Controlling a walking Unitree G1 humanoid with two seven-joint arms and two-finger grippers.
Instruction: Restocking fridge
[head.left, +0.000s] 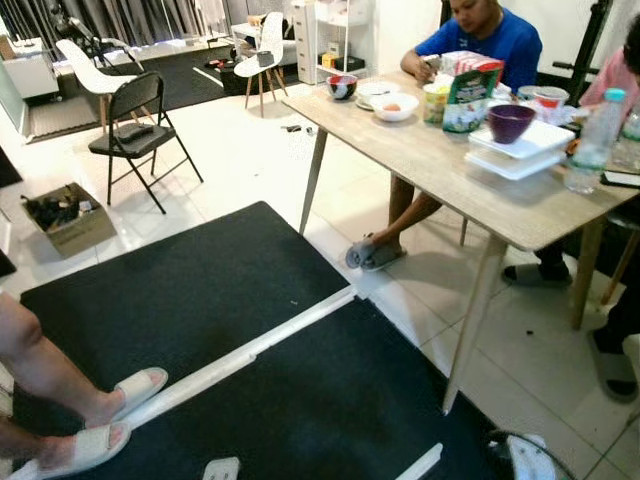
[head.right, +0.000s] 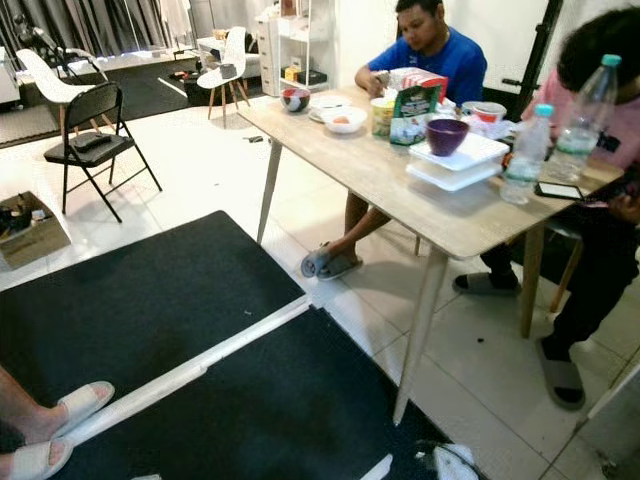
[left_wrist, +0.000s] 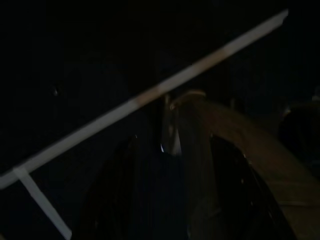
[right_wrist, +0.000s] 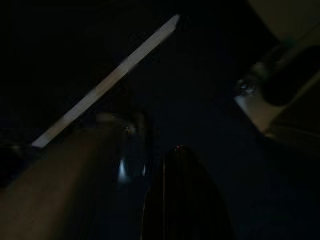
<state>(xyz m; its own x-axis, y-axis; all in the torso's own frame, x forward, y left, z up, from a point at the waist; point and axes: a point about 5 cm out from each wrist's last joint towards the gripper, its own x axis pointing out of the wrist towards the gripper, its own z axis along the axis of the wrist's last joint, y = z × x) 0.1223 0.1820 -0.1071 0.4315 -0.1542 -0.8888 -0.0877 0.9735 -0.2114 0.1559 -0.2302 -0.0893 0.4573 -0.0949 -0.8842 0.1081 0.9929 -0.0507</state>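
Observation:
A light wooden table stands ahead on the right. On it are a green snack bag, a purple bowl on stacked white containers, a clear water bottle, a yellow cup, a white bowl and a dark bowl. Both arms are moving in the shade. In the very dark wrist views, the left gripper and the right gripper hover above the black mat and its white strip.
Black mats split by a white strip cover the near floor. A person's sandalled feet stand at the left. People sit at the table. A black folding chair and a cardboard box stand left.

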